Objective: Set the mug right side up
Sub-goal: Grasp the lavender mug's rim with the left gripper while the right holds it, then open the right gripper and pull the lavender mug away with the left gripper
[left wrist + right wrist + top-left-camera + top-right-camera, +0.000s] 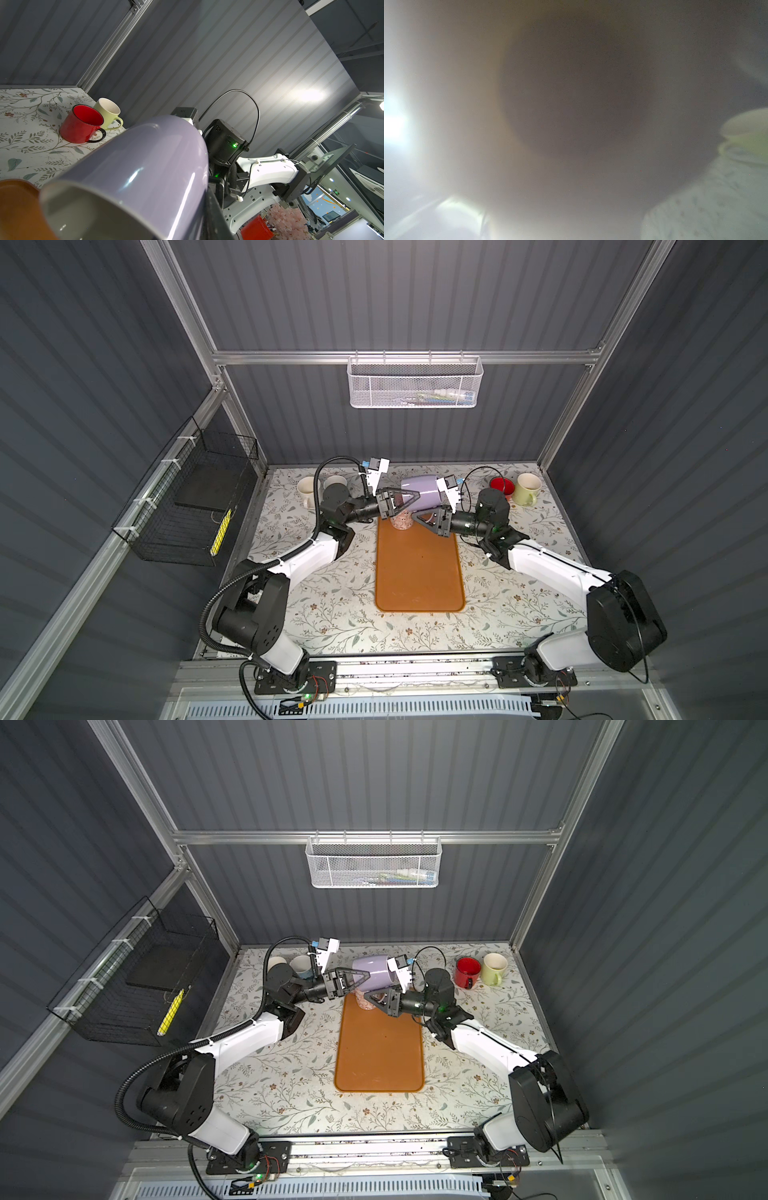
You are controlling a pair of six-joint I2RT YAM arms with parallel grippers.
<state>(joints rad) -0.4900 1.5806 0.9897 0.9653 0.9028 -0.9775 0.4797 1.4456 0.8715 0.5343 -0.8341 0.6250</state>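
Note:
A lilac mug (419, 493) (374, 971) hangs on its side in the air over the far end of the orange tray (419, 572). Its mouth points toward the left arm. My left gripper (417, 498) (367, 974) is shut on its wall near the rim. In the left wrist view the mug (145, 166) fills the foreground, and a dark finger (214, 212) lies along its outside. My right gripper (419, 517) (367, 995) reaches under the mug's base end with its fingers close together. Its exact hold and the handle are hidden. The right wrist view shows mostly the blurred mug (571, 104).
A pink patterned mug (401, 523) stands on the tray right under the held one. A red mug (500, 486) and a pale green mug (528, 488) stand at the back right. Two light mugs (306, 488) (334, 481) stand at the back left. A black wire basket (187, 506) hangs on the left wall.

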